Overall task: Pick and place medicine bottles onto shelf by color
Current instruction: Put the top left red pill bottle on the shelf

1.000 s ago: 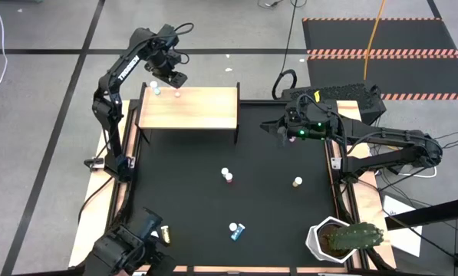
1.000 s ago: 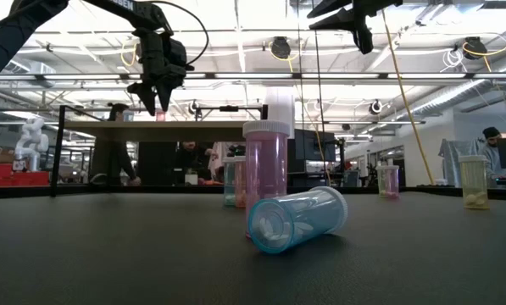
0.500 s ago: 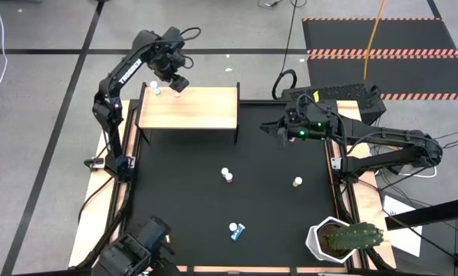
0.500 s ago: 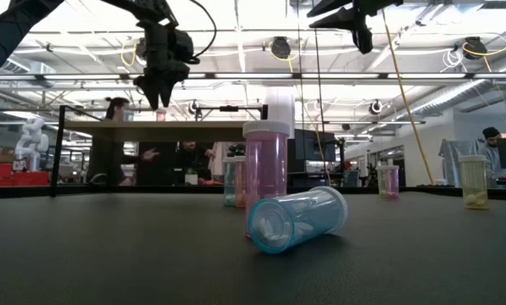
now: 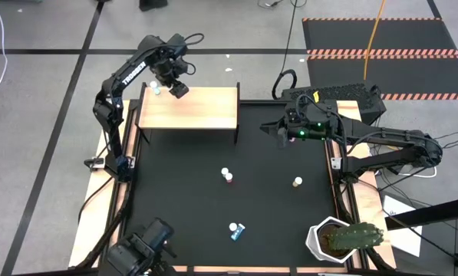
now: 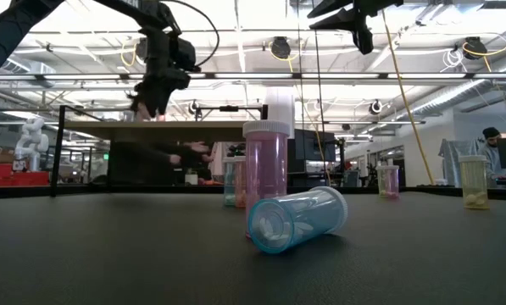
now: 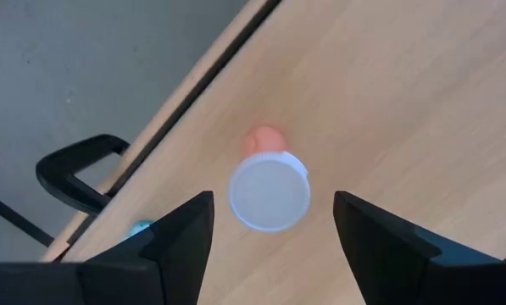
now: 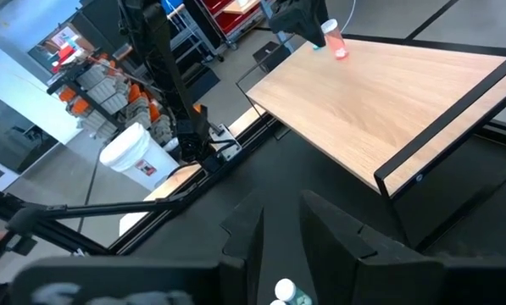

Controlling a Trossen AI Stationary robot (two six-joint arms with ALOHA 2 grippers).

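The pale-wood shelf stands at the table's far left. A blue bottle stands upright near its far left corner, and a pink bottle with a white cap stands beside it. My left gripper points straight down over the pink bottle and is open. In the left wrist view its fingers stand either side of the cap, with a gap on each side. My right gripper hangs level above the mat's far right, a narrow slit between its fingers and nothing in it.
On the black mat stand a pink bottle with a second one close beside it and a tan bottle. A blue bottle lies on its side near the front. A white pot with a cactus is at the near right corner.
My left gripper has sunk and shifted a little toward the table's near edge, rolling slightly about its own axis. It now stands over the pink bottle on the shelf, which showed beside it in the high view before. Its fingers have kept the same gap.
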